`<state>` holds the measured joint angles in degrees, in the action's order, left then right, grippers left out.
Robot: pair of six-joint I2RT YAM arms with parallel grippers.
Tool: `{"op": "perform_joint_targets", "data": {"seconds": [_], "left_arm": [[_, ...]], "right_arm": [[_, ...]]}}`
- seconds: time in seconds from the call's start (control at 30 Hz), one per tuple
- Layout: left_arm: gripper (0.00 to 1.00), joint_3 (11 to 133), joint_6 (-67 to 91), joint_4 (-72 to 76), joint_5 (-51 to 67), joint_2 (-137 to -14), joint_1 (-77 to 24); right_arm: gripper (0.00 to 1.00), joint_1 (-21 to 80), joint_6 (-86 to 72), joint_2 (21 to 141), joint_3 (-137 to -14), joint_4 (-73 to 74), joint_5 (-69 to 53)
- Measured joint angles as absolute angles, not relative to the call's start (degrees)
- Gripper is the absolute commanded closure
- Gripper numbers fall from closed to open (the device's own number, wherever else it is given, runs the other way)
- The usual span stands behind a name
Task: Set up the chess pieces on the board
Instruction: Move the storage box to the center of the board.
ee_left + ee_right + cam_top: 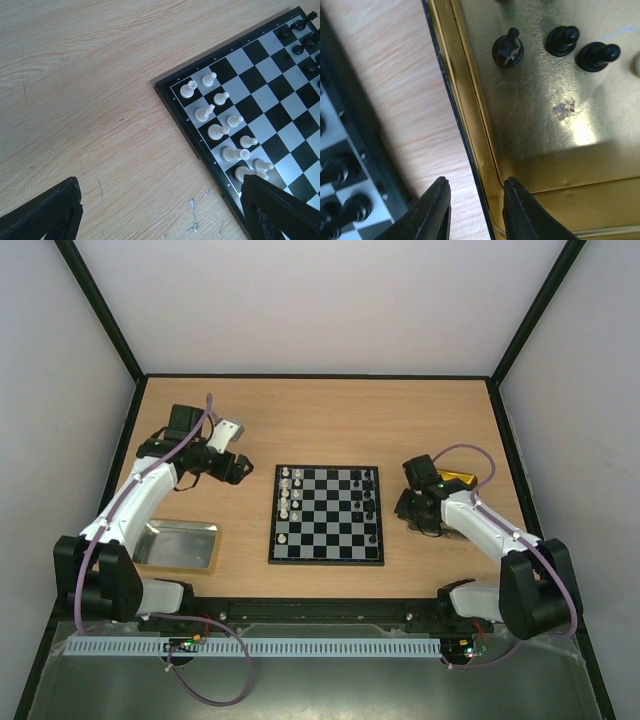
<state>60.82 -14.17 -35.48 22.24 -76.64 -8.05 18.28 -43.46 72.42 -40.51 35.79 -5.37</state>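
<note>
Over gold tray [545,150] rim, right gripper [476,189] parted, black pieces [508,50] inside

A robotics lab test cell. Plain white panels [320,300] in black frame struts [100,308] wall in a wood-grain table [320,415] beyond and to the outer side of the left gripper [238,468] and right gripper [420,523]. Behind both lie a black mounting rail [320,610], a slotted cable duct [300,647] and loose purple cables [215,703].

wooden table [330,410] | board [330,530] at centre | silver tray [185,545] left of it | gold tray [462,479] right
</note>
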Motion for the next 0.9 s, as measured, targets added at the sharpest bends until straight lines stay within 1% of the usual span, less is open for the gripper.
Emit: {"op": "perform_joint_targets", "data": {"seconds": [0.47, 0.8, 0.9], "left_arm": [[0.13, 60.82, -14.17, -35.55, 20.88, -76.71, -8.05], [0.13, 60.82, -14.17, -35.62, 20.32, -77.01, -8.05], [0.13, 60.82, -14.17, -35.64, 20.29, -77.14, -8.05]], "right_arm": [[0.71, 32.51, -49.8, 70.57, -39.03, 36.53, -5.89], [0.72, 35.66, -52.42, 67.66, -36.1, 36.86, -6.09], [0.66, 35.68, -52.99, 66.3, -35.7, 37.3, -5.96]]}}
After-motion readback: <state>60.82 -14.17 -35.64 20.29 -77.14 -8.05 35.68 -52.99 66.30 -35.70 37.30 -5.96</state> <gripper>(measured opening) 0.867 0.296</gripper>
